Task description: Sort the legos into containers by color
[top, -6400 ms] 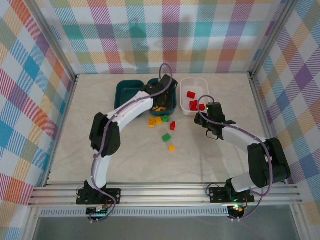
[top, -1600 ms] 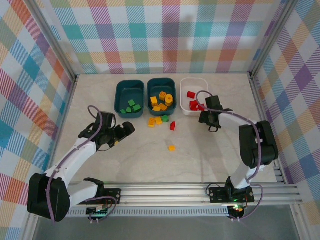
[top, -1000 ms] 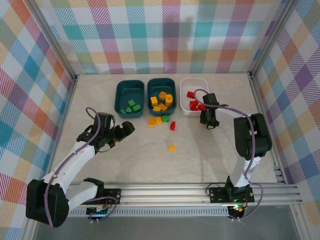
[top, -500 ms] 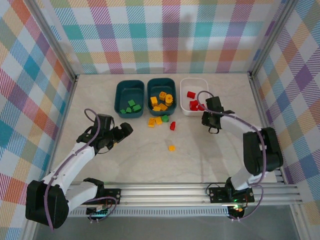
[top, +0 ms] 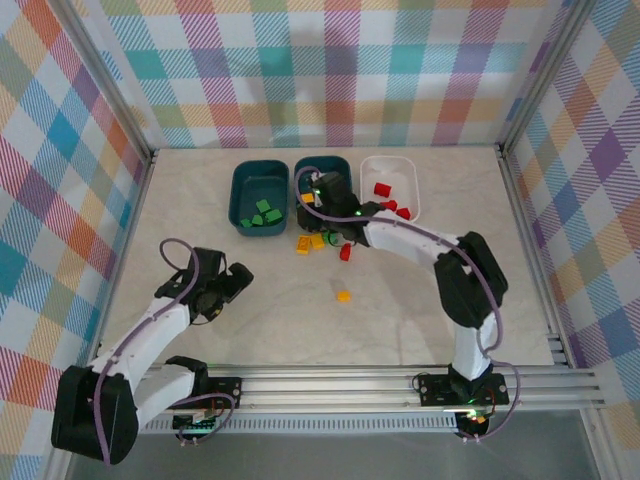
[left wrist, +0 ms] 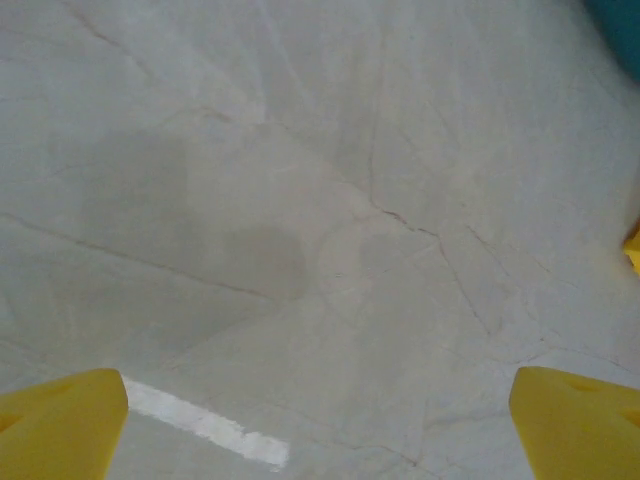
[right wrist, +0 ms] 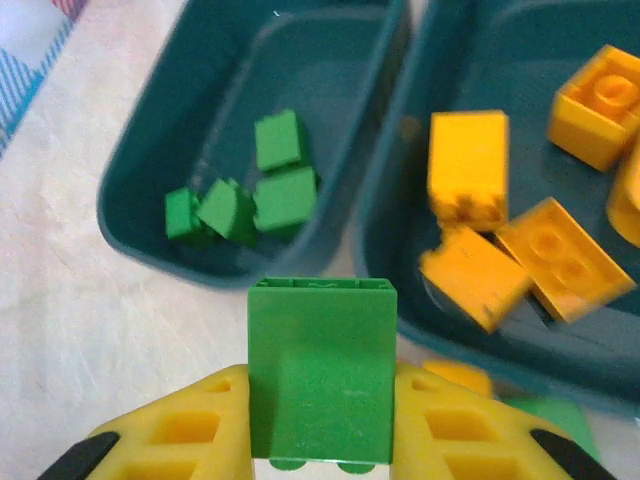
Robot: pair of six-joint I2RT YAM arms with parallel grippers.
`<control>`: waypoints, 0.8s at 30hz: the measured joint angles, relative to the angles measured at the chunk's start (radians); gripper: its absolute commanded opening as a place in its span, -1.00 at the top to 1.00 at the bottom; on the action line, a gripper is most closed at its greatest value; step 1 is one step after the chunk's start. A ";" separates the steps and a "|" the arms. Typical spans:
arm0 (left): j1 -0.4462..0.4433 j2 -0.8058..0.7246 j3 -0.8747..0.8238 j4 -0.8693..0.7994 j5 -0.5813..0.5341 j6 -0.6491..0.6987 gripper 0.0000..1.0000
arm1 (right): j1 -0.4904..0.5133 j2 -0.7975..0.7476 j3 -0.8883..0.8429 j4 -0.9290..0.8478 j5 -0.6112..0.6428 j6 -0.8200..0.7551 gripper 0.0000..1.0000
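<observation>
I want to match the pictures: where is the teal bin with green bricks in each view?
Top external: teal bin, upper left of centre.
Right wrist: upper left, beyond the held green brick.
Left wrist: a teal corner at top right; cannot tell which bin.
Shared landmark: the green bricks inside it.

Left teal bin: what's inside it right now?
Four green bricks, bunched toward its near wall; the rest of the left teal bin is bare floor. From above, nothing covers it.

The right gripper (right wrist: 320, 432) has swung from beside the white bin (top: 405, 170) to the middle teal bin (top: 322, 159), now clamping a green brick (right wrist: 322, 365); the left gripper (top: 233, 282) dropped lower-left.
</observation>
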 measured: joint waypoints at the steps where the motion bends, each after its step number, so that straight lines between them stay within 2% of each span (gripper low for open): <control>1: 0.000 -0.021 -0.008 -0.004 -0.004 -0.003 -0.97 | 0.000 0.043 0.051 -0.002 -0.013 -0.004 0.44; 5: 0.000 -0.057 -0.026 -0.002 -0.002 -0.008 -0.97 | 0.000 0.184 0.216 -0.009 -0.058 -0.023 0.44; 12: 0.000 0.019 -0.034 0.024 0.043 -0.009 -0.96 | 0.003 0.354 0.424 -0.074 -0.097 -0.061 0.39; 13: 0.000 0.029 -0.034 0.024 0.051 -0.008 -0.96 | 0.003 0.368 0.441 -0.085 -0.101 -0.064 0.34; 15: 0.000 0.040 -0.034 0.025 0.060 -0.006 -0.97 | 0.005 0.391 0.479 -0.111 -0.105 -0.071 0.04; 17: 0.000 0.045 -0.034 0.026 0.069 -0.006 -0.96 | 0.006 0.415 0.519 -0.133 -0.110 -0.083 -0.10; 21: 0.000 0.046 -0.034 0.039 0.078 -0.002 -0.96 | 0.012 0.414 0.527 -0.148 -0.108 -0.096 -0.20; 24: 0.000 0.046 -0.034 0.047 0.087 0.001 -0.96 | 0.018 0.352 0.436 -0.127 -0.089 -0.102 -0.21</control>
